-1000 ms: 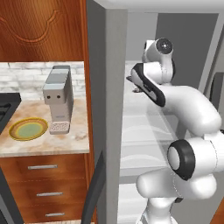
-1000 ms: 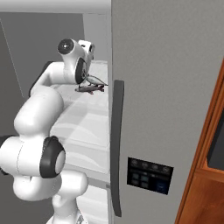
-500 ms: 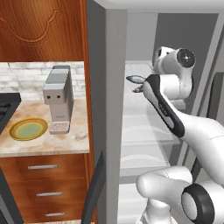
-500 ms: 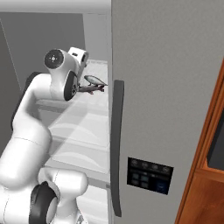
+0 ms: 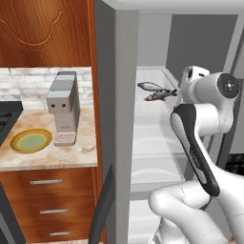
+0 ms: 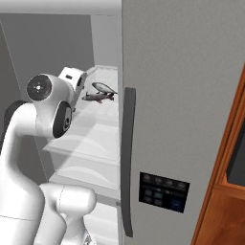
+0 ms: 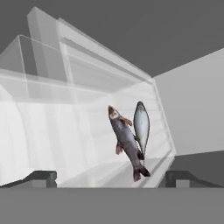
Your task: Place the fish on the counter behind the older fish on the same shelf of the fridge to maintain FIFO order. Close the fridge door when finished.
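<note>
Gripper (image 7: 109, 177) is wide open, holding nothing. Both fish lie side by side on the fridge shelf (image 5: 152, 138): darker fish (image 7: 126, 142) just ahead of us, silver fish (image 7: 141, 123) touching behind it. Fridge door (image 6: 191, 110) stands open; we judge grasping a fish comes next.

I see two fish on one white fridge shelf (image 5: 152, 119): a darker grey-brown fish (image 7: 127, 142) and a paler silver fish (image 7: 141, 124) just behind it, side by side. On the beige counter (image 5: 86, 152) sit a yellow-green plate (image 5: 30, 140) and a grey coffee machine (image 5: 63, 108).
</note>
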You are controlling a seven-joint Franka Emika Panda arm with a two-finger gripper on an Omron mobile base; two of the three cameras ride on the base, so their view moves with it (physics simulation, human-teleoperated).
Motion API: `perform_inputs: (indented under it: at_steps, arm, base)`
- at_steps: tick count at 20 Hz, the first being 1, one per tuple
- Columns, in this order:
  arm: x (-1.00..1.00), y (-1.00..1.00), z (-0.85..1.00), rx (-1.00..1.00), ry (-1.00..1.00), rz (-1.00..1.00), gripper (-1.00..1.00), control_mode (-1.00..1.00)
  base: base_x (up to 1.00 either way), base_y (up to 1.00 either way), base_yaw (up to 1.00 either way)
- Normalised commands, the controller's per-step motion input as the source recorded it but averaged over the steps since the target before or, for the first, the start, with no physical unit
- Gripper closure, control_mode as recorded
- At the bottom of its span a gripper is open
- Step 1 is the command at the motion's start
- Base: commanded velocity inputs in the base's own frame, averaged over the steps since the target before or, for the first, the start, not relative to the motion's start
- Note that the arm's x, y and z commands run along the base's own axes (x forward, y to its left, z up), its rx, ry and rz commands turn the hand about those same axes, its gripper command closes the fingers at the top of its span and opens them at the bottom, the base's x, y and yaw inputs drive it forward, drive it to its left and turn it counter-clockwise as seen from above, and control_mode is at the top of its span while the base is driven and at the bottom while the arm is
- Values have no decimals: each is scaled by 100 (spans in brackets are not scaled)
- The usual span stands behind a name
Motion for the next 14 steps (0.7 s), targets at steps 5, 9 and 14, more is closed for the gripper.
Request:
perform_inputs:
  at_steps: [5,9,14]
  arm:
    - [-22,21,-35,-4,13,0,-100,-100]
    - [0,13,-15,-5,2,2,-100,-100]
    - [-13,3,-25,-3,-2,4,-100,-100]
  base:
    - [0,0,0]
    - [0,0,0]
    - [0,0,0]
